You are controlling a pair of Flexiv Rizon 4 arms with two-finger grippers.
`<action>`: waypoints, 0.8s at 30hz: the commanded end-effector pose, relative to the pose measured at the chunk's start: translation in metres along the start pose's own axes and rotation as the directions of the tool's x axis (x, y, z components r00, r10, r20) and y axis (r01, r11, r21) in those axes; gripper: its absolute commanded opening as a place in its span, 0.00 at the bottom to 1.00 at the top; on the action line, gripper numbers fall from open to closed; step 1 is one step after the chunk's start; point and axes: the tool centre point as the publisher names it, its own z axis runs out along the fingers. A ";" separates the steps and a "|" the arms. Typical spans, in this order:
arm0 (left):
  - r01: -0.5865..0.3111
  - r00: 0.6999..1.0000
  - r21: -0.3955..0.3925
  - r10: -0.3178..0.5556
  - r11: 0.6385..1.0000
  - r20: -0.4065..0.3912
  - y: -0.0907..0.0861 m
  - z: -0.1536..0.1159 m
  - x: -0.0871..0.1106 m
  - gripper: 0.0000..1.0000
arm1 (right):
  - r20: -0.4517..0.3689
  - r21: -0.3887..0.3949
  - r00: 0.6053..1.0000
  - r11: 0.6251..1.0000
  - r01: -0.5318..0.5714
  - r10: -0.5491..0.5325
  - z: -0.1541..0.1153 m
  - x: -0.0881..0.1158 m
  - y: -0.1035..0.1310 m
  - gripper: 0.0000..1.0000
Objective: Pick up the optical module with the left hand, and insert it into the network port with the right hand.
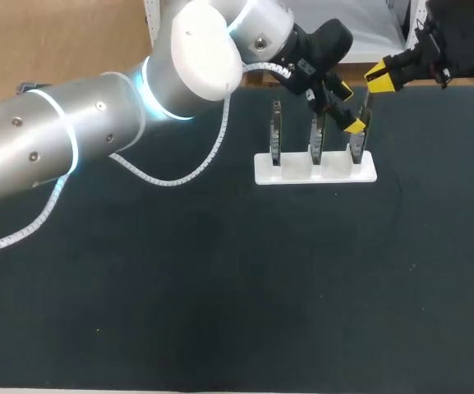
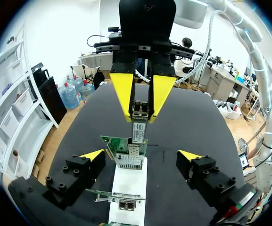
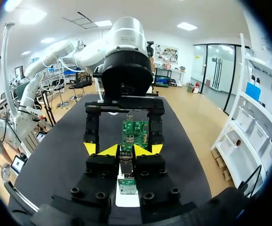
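So the right gripper (image 2: 140,115) is pinching the optical module (image 2: 139,131) by its upper end. The module hangs upright right over the network port (image 2: 130,161) on the end card (image 2: 121,143) in the white stand (image 2: 128,188) on the counter (image 1: 220,287). Can't tell if module and port actually touch. The left gripper (image 2: 141,155) is spread wide, one finger either side of that card.

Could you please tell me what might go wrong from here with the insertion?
1. The right gripper holds the optical module at the network port; any tilt could jam it or bend the card.
2. The open left gripper flanks that card closely, so the two grippers might collide.
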 end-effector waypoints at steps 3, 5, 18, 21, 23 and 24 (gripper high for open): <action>0.001 1.000 0.001 -0.001 1.000 -0.005 0.001 0.000 -0.001 1.00 | 0.020 0.001 1.000 1.000 -0.003 0.003 -0.001 -0.001 -0.002 0.00; 0.001 1.000 0.001 -0.001 1.000 -0.005 0.001 0.000 -0.001 1.00 | 0.024 -0.002 1.000 1.000 0.000 0.000 -0.002 -0.001 -0.003 0.00; 0.001 1.000 0.001 -0.001 1.000 -0.005 0.001 0.000 -0.001 1.00 | 0.021 -0.012 1.000 1.000 -0.002 0.003 -0.004 -0.005 -0.004 0.00; 0.001 1.000 0.001 -0.001 1.000 -0.005 0.001 0.000 -0.001 1.00 | 0.020 -0.011 1.000 1.000 -0.006 0.007 -0.004 -0.004 -0.005 0.00; 0.001 1.000 0.001 -0.001 1.000 -0.005 0.001 0.000 -0.001 1.00 | 0.018 -0.011 1.000 1.000 -0.010 0.010 -0.004 -0.003 -0.005 0.00; 0.001 1.000 0.001 -0.001 1.000 -0.005 0.001 0.000 -0.001 1.00 | 0.016 -0.011 1.000 1.000 -0.010 0.010 -0.004 -0.002 -0.005 0.00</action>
